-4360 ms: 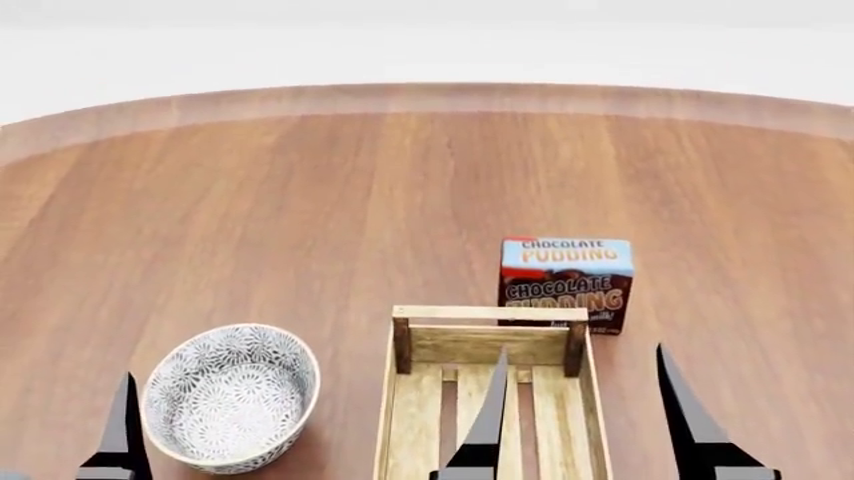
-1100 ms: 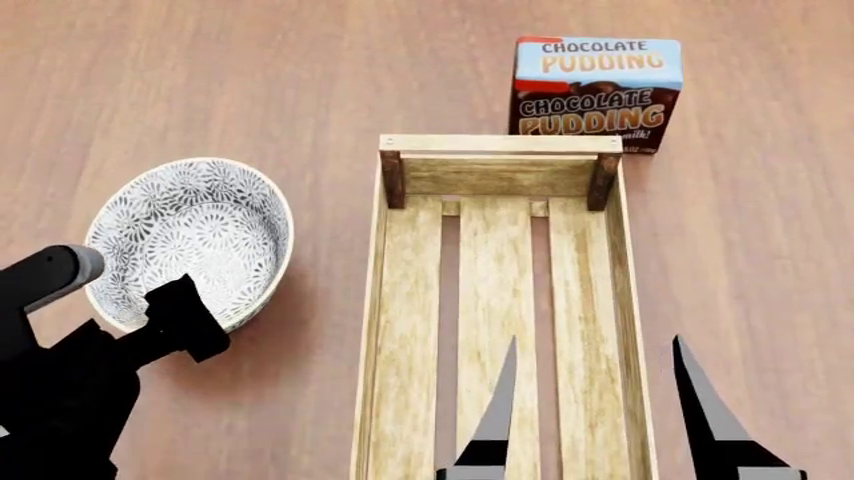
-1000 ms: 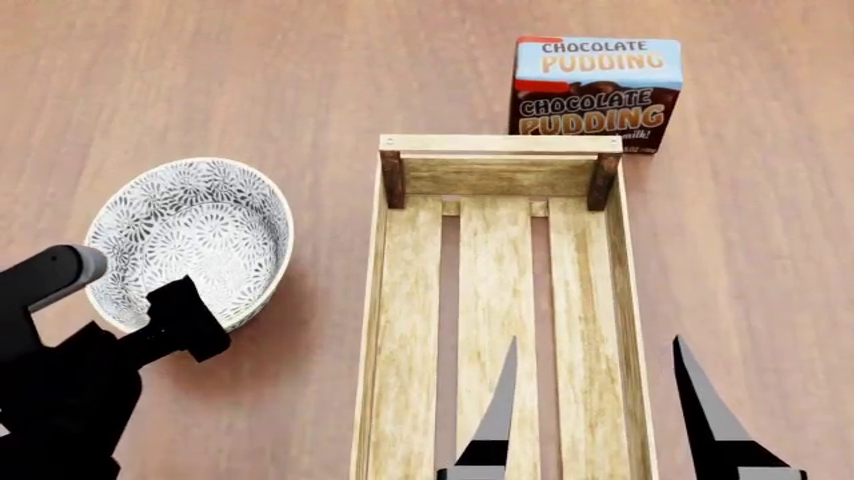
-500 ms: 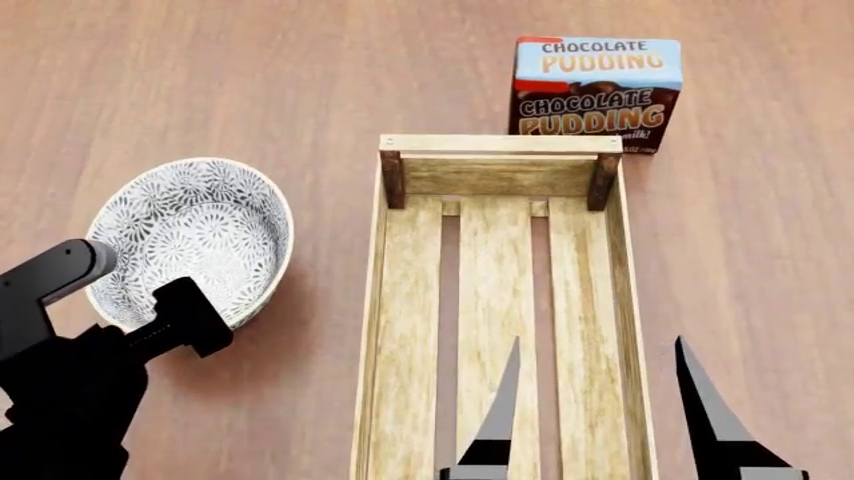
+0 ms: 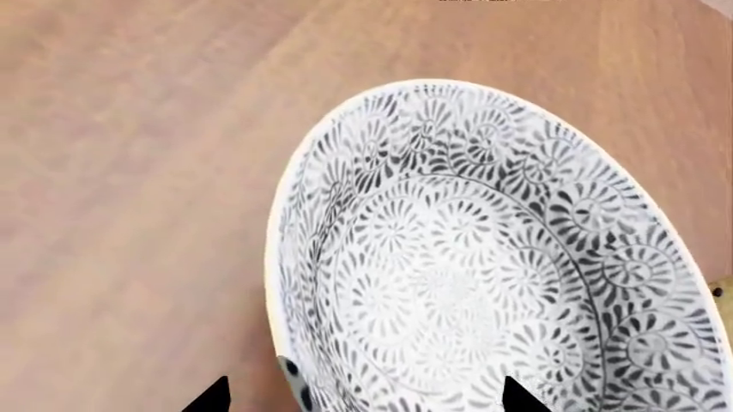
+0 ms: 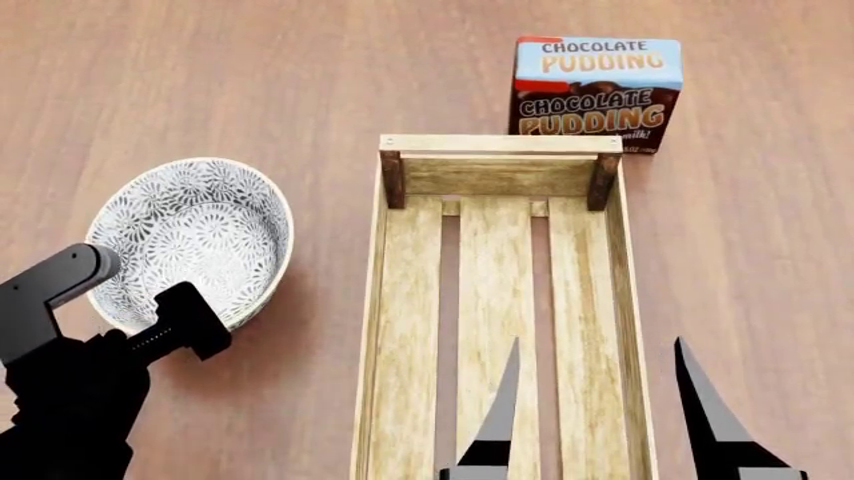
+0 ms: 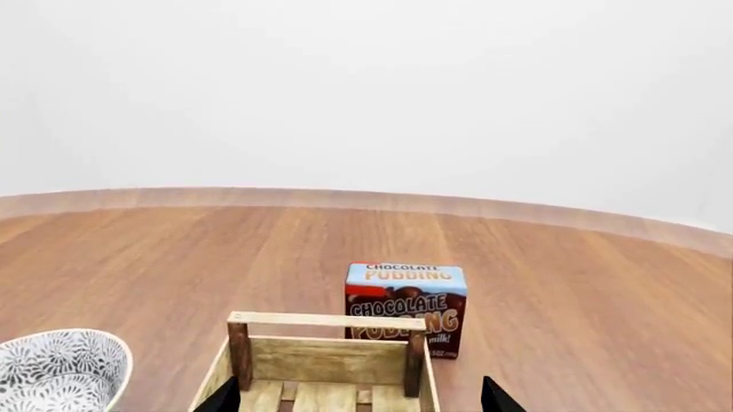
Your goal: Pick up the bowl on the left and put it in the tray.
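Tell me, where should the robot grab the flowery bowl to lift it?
Probably by its thin rim, at the near edge. The bowl sits upright and open on the table, too wide to span. The left gripper is open with one fingertip inside and one outside that wall, so closing from above should pinch it.

Wooden table point(image 6: 200, 80) under bowl point(image 6: 194, 240), tray point(image 6: 501, 300), pudding box point(image 6: 595, 92)

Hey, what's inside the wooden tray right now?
The tray holds nothing: only bare floor slats show. The right gripper hovers in front of its near end, hiding a little floor there.
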{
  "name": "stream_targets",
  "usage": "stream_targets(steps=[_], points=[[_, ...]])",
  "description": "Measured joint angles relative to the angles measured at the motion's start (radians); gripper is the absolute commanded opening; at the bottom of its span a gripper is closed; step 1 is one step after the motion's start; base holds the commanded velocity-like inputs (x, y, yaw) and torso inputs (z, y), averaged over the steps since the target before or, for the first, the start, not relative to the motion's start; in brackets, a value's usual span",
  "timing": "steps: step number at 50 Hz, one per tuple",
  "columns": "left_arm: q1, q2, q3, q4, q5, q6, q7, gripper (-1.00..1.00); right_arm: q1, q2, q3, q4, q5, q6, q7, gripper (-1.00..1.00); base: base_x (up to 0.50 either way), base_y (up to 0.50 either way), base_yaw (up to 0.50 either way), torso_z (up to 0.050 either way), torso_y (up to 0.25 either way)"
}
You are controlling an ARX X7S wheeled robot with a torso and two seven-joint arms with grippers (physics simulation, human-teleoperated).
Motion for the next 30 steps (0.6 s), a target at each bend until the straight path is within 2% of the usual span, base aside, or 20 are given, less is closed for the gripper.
stream_targets(steps=[11, 12, 30], points=[[-0.015, -0.003, 0.003, -0.029, -0.006, 0.016, 0.004, 1.00, 0.001, 0.004, -0.002, -0.001, 0.002, 0.000, 0.005, 1.00, 0.00, 0.00, 0.00, 0.000, 0.000], [-0.015, -0.003, 0.003, -0.030, -0.007, 0.016, 0.003, -1.00, 0.002, 0.004, -0.003, -0.001, 0.002, 0.000, 0.005, 1.00, 0.00, 0.00, 0.00, 0.000, 0.000], [-0.022, -0.011, 0.000, -0.022, -0.011, 0.021, -0.014, -1.00, 0.004, 0.008, -0.011, 0.005, 0.004, -0.003, 0.010, 1.00, 0.00, 0.00, 0.00, 0.000, 0.000]])
